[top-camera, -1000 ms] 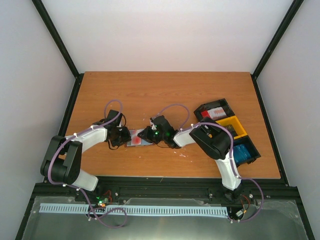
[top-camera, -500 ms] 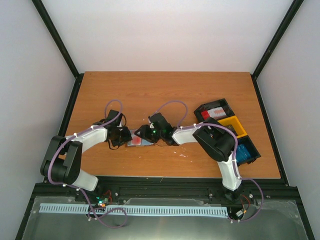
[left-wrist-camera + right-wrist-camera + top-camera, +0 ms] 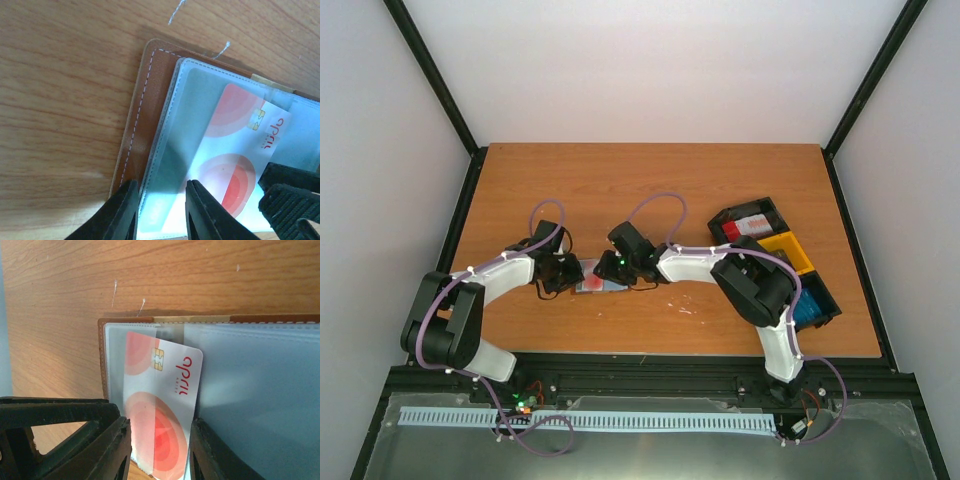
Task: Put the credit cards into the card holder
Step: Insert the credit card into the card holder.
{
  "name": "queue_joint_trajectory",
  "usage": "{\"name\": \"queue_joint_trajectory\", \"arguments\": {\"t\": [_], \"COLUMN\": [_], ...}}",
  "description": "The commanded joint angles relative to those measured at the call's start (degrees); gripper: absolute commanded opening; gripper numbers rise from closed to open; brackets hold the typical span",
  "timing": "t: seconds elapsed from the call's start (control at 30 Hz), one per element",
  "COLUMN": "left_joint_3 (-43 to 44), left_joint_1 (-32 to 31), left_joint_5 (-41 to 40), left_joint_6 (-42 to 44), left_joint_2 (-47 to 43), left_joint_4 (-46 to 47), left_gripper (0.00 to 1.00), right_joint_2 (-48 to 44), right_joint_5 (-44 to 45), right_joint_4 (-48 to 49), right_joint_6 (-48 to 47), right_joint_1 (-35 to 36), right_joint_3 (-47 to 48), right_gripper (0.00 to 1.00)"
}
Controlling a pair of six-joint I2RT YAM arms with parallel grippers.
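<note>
The brown card holder (image 3: 599, 288) lies open on the table between my two grippers, grey-blue clear sleeves up (image 3: 145, 100) (image 3: 250, 390). A red and white credit card (image 3: 160, 405) lies on its left half, its top end under the clear sleeve; it also shows in the left wrist view (image 3: 235, 150). My right gripper (image 3: 159, 422) (image 3: 610, 272) stands with its fingers apart over this card. My left gripper (image 3: 160, 187) (image 3: 576, 277) stands with its fingers apart over the sleeve's corner at the holder's left end. The right fingers (image 3: 290, 195) show close beside it.
A black and yellow tray (image 3: 790, 252) stands at the right, with red and white cards (image 3: 748, 226) in the far compartment and blue cards (image 3: 805, 308) in the near one. Both arms meet near the table's middle front.
My right gripper has hardly moved from its place over the holder. The left arm has stayed in place.
</note>
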Motion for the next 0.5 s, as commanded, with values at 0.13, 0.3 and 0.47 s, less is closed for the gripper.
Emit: {"name": "queue_joint_trajectory", "arguments": {"t": [0.13, 0.3, 0.47], "left_joint_3": [-1.61, -1.4, -1.39], "left_joint_1": [0.1, 0.08, 0.08], "left_joint_5": [0.5, 0.54, 0.04], "left_joint_6": [0.55, 0.75, 0.75], "left_joint_2": [1.09, 1.08, 0.5], "left_joint_4": [0.26, 0.05, -0.43], "left_gripper": [0.29, 0.29, 0.3], "right_joint_2": [3.18, 5.26, 4.89], "right_joint_5": [-4.62, -8.1, -8.77], "right_joint_4": [2.74, 7.47, 8.67], "right_joint_6": [-1.46, -0.51, -0.92], "right_joint_1": [0.79, 0.7, 0.24], "right_joint_3": [2.16, 3.48, 3.06], "right_gripper": [0.3, 0.3, 0.33]}}
